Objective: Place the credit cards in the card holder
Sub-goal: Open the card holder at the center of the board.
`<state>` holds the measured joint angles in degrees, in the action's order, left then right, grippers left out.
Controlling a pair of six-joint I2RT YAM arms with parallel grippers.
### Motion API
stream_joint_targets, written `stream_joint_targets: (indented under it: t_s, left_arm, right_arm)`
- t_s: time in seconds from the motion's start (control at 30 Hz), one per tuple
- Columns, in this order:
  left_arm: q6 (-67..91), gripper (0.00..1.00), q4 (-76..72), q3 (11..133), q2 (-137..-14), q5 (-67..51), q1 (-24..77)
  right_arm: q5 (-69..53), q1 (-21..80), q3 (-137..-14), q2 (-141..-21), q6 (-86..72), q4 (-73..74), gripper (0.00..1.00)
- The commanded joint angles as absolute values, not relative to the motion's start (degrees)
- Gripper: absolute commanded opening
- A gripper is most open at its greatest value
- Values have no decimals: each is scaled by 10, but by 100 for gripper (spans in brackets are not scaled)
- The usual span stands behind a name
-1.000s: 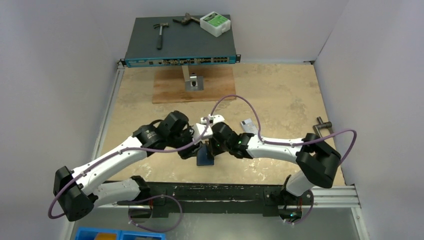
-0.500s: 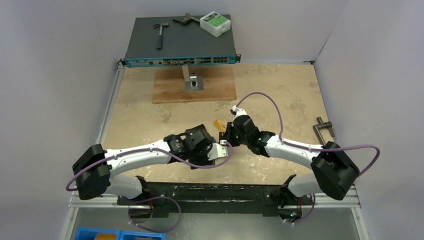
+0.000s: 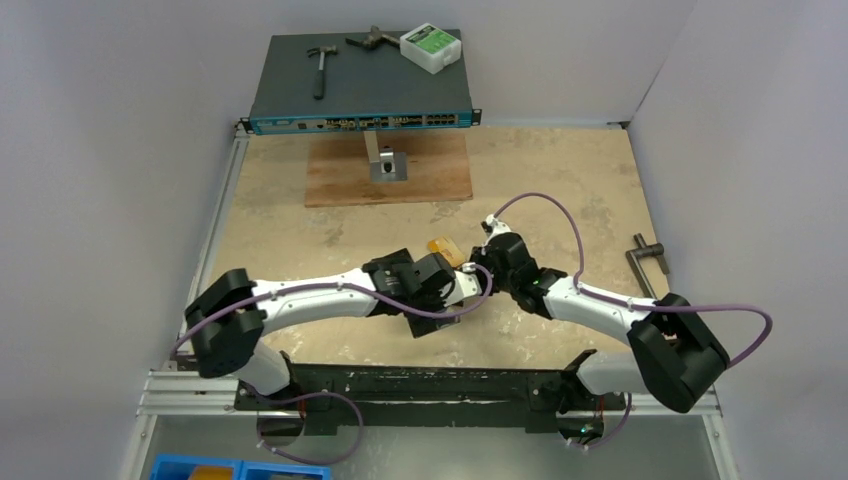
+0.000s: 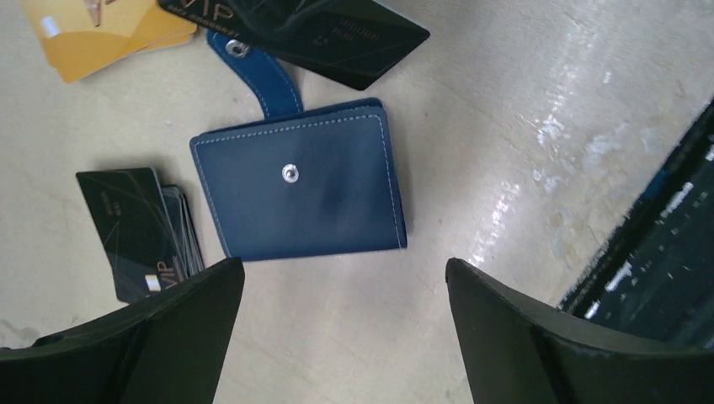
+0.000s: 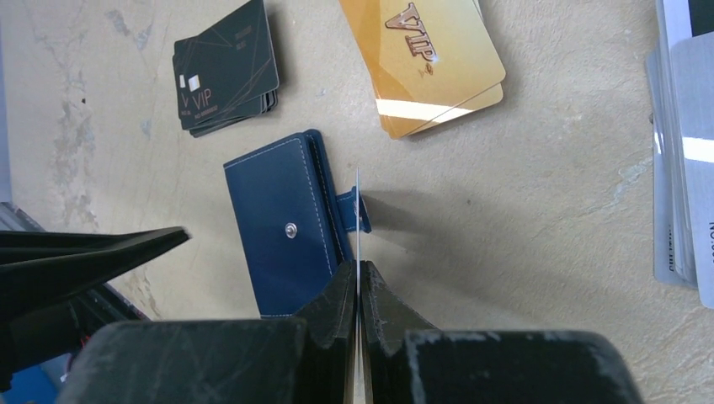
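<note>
The card holder [image 4: 299, 189] is a navy wallet lying closed on the table, its snap tab [image 4: 253, 71] stretched out; it also shows in the right wrist view [image 5: 282, 227]. My left gripper [image 4: 344, 263] is open and empty, just short of the wallet. My right gripper [image 5: 357, 273] is shut on a thin card [image 5: 357, 219] seen edge-on, held upright over the tab beside the wallet. In the left wrist view a black card [image 4: 337, 34] overlaps the tab. A black card stack [image 5: 226, 71], gold cards [image 5: 434, 63] and silver-grey cards [image 5: 686, 168] lie around it.
A network switch [image 3: 360, 95] at the back carries a hammer [image 3: 320, 65] and a white-green box [image 3: 430, 47]. A wooden board [image 3: 340, 180] with a metal bracket lies before it. A metal tool [image 3: 645, 262] lies at the right. A black rail [image 3: 430, 385] runs along the near edge.
The left arm has stretched out low to the right. The right gripper has drawn back to the right. The gold cards have come into view between them.
</note>
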<state>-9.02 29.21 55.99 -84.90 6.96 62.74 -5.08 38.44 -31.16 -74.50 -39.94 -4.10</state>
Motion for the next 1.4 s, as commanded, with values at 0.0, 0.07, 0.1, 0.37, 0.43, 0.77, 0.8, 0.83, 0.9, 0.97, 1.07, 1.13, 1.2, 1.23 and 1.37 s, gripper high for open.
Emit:
stream_joint_targets:
  t_s: [0.0, 0.07, 0.1, 0.37, 0.43, 0.77, 0.8, 0.83, 0.9, 0.97, 1.07, 1.13, 1.2, 1.23, 1.37]
  left_arm:
    - [-55, 91, 309, 629, -921, 100, 629]
    - [-40, 91, 358, 678, -973, 125, 627]
    - [-36, 90, 366, 686, -991, 131, 624]
    - [-18, 89, 341, 661, -985, 96, 614]
    - [-19, 89, 333, 658, -991, 108, 614]
    - [-65, 66, 279, 611, -978, 169, 614]
    - [-70, 65, 275, 604, -976, 164, 614]
    - [-71, 65, 276, 601, -974, 157, 614]
    - [-70, 66, 284, 599, -964, 132, 616]
    - [-71, 71, 283, 596, -953, 131, 623]
    - [-82, 77, 273, 592, -952, 142, 627]
    - [-89, 78, 267, 591, -961, 155, 628]
    - [-91, 79, 261, 590, -965, 163, 628]
    - [-90, 79, 262, 591, -965, 161, 627]
    - [-82, 82, 278, 604, -957, 136, 629]
  right_arm:
    - [-68, 377, -301, -740, -406, -83, 0]
    - [-71, 374, -297, -743, -408, -88, 0]
    - [-73, 372, -296, -745, -408, -91, 0]
    - [-88, 360, -285, -760, -407, -107, 0]
    - [-92, 358, -283, -766, -408, -115, 0]
    - [-104, 348, -258, -790, -426, -151, 0]
    - [-105, 346, -256, -794, -428, -155, 0]
    - [-108, 345, -252, -798, -430, -161, 0]
    - [-110, 343, -245, -805, -434, -171, 0]
    - [-112, 341, -239, -810, -436, -178, 0]
    - [-116, 338, -235, -817, -441, -188, 0]
    - [-117, 338, -235, -819, -442, -188, 0]
    - [-116, 338, -233, -817, -443, -188, 0]
    - [-116, 338, -232, -816, -444, -187, 0]
    - [-112, 338, -229, -816, -443, -184, 0]
